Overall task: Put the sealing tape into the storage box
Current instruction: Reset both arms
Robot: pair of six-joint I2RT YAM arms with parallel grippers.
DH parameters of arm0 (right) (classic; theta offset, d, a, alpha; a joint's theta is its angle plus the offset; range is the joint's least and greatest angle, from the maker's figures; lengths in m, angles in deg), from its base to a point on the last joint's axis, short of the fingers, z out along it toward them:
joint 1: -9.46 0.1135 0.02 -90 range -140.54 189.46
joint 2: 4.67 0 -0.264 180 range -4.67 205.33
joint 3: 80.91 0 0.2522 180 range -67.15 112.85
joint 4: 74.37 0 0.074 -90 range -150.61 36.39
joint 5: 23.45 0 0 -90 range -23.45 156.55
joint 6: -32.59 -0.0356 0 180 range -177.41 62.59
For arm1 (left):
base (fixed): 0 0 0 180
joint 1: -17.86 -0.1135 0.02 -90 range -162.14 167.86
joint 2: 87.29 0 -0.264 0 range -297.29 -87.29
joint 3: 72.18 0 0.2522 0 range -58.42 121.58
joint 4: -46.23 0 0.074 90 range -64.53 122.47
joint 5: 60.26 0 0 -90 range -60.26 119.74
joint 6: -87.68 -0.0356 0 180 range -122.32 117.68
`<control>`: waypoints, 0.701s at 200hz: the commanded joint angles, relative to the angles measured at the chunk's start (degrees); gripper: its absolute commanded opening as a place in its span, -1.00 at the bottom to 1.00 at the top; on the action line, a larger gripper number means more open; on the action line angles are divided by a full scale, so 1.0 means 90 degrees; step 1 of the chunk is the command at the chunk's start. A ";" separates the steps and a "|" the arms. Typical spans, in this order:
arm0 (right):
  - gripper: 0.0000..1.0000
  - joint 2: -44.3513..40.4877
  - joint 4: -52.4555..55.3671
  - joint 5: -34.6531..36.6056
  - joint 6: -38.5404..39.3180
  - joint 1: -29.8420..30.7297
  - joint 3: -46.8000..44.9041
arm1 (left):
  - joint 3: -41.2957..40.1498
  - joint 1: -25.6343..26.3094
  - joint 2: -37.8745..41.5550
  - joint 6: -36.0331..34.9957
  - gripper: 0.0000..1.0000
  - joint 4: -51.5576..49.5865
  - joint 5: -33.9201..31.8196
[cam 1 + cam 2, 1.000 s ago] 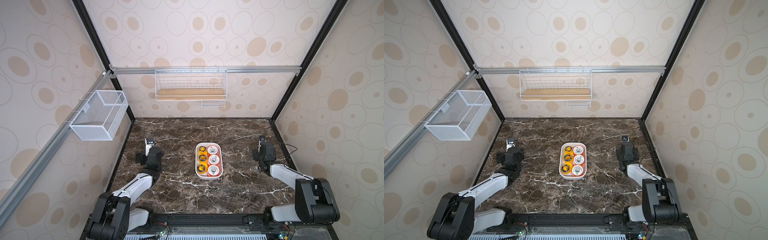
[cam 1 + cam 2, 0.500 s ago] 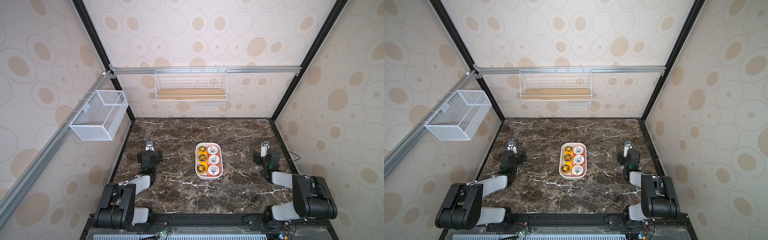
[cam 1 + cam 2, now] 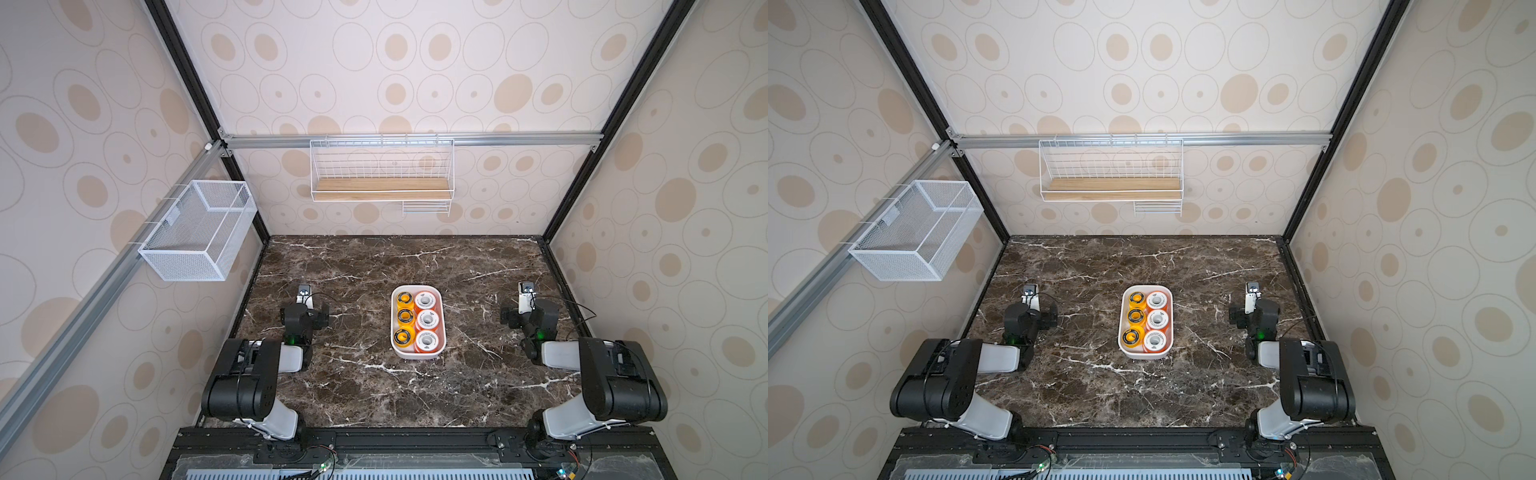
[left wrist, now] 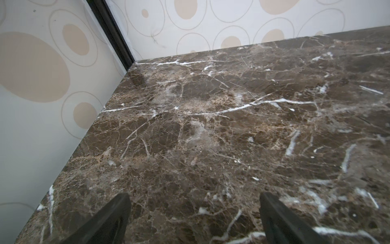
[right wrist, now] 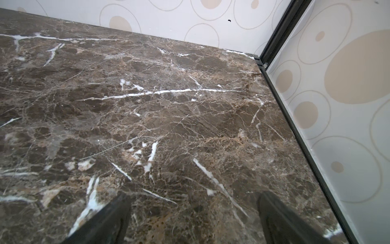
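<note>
Top views: orange and yellow sealing tape spools point(image 3: 427, 319) inside white plastic storage box point(image 3: 417, 356); left gripper point(image 4: 193, 196), right gripper point(image 5: 193, 196): jaws apart

The light is soft, even and bright. In both top views the dark brown, white-veined marble tabletop point(image 3: 374, 266) point(image 3: 1100, 257) shows only faint, short shadows beside the arms. Above it the black frame posts point(image 3: 183, 70) lean outward. In both wrist views pale glare hazes the marble. The left gripper point(image 4: 194, 194) shows black fingertips point(image 4: 118, 209) that are out of focus.
</note>
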 commanded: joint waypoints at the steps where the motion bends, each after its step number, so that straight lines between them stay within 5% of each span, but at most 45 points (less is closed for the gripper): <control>1: 1.00 0.0047 -0.0045 -0.0062 0.0037 -0.0013 0.0076 | 0.0248 -0.0109 -0.0004 0.0137 0.98 -0.0052 0.0280; 140: 1.00 0.0029 -0.0051 -0.0052 0.0035 -0.0015 0.0057 | 0.0231 -0.0118 0.0005 0.0137 0.98 -0.0049 0.0278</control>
